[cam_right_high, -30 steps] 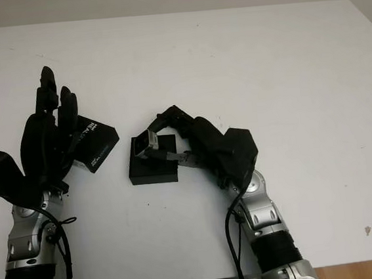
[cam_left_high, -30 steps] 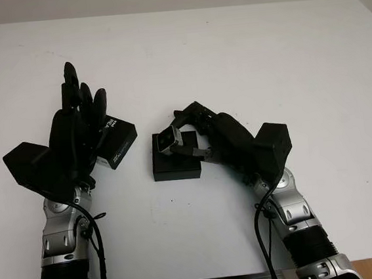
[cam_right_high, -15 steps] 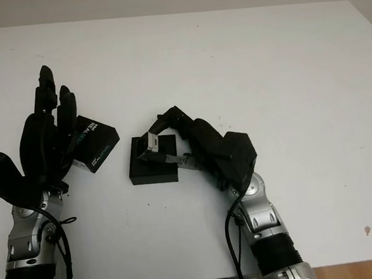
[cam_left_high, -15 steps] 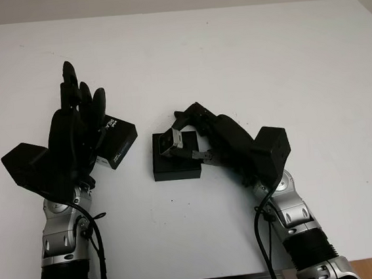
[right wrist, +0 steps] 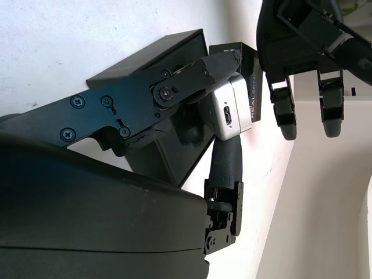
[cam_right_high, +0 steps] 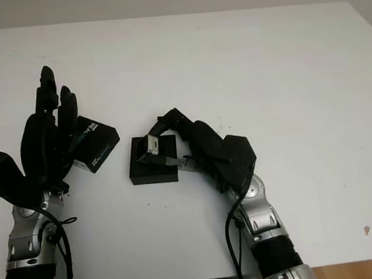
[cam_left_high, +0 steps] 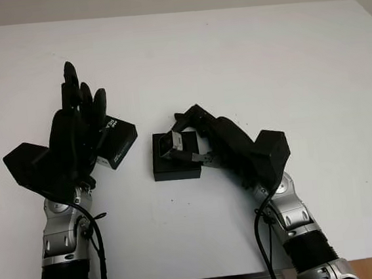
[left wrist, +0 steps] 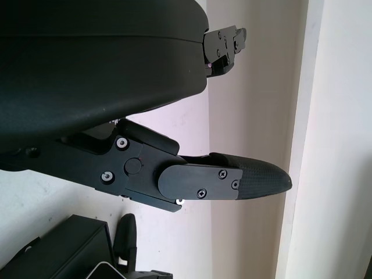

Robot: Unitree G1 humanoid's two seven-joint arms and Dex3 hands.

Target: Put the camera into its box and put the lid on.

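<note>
Across the whole scene spreads a white table [cam_left_high: 244,61], with both arms rising from its 6 o'clock edge. At about 9 o'clock from the table's middle, the left hand [cam_left_high: 74,140] stands raised with its palm turned inward and holds nothing; it is open. Its fingers [cam_left_high: 80,100] point toward 12 o'clock and partly cover the lid [cam_left_high: 117,143], a black slab with white lettering that lies on the table just beside the hand, at its 3 o'clock side. Near the middle of the table, at roughly 5 o'clock, the right hand [cam_left_high: 189,136] reaches in toward 10 o'clock, its fingers pinched narrowly round the camera [cam_left_high: 170,143]. Under that hand sits the box [cam_left_high: 174,167], an open black square tray, close to the lid but apart from it, at the lid's 4 o'clock. Smallest of all, the silver camera with its dark port [right wrist: 228,115] hangs tilted over the box's far half, at or just above the box's top; whether it touches the box I cannot tell.
</note>
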